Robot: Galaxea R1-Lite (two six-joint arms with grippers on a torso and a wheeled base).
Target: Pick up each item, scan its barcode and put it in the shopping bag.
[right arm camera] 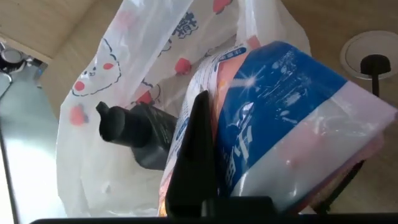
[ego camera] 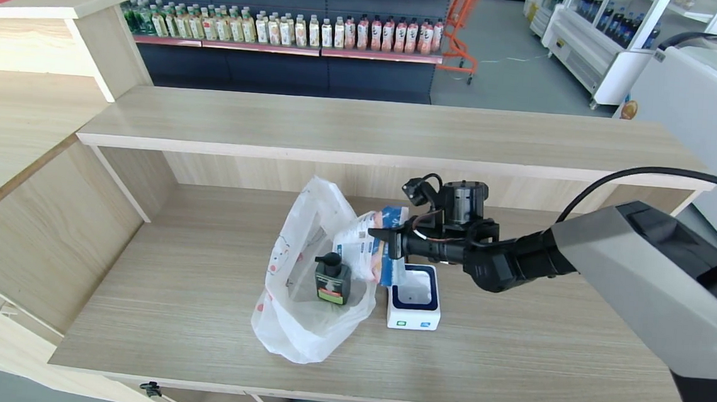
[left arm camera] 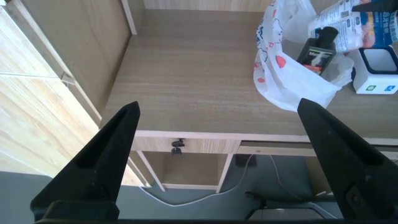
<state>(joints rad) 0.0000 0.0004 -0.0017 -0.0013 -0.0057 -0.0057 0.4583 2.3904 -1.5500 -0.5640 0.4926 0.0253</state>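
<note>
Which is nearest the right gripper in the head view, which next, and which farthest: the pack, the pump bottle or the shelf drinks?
1. Pack, held in the right gripper.
2. Pump bottle, in the bag, to its left.
3. Shelf drinks, far behind the counter.

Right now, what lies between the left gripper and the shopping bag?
Nothing but bare counter separates the open left gripper from the shopping bag, as the left wrist view shows.
</note>
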